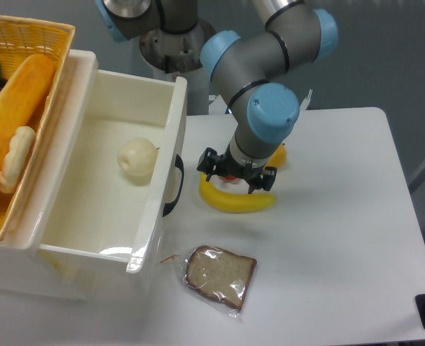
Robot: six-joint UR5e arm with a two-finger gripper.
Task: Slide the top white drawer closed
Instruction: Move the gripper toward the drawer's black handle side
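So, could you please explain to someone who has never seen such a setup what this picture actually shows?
One fixed camera looks down from above onto a white table. The grey jointed machine with blue caps is a robot arm; at its tip is a black gripper, its two-finger hand, hanging low above a banana. The fingers are open and holding nothing. On the left, the top white drawer stands pulled out, with a pale round fruit inside and a black handle on its front. A yellow basket of toy food sits above it. A bagged bread slice lies on the table.
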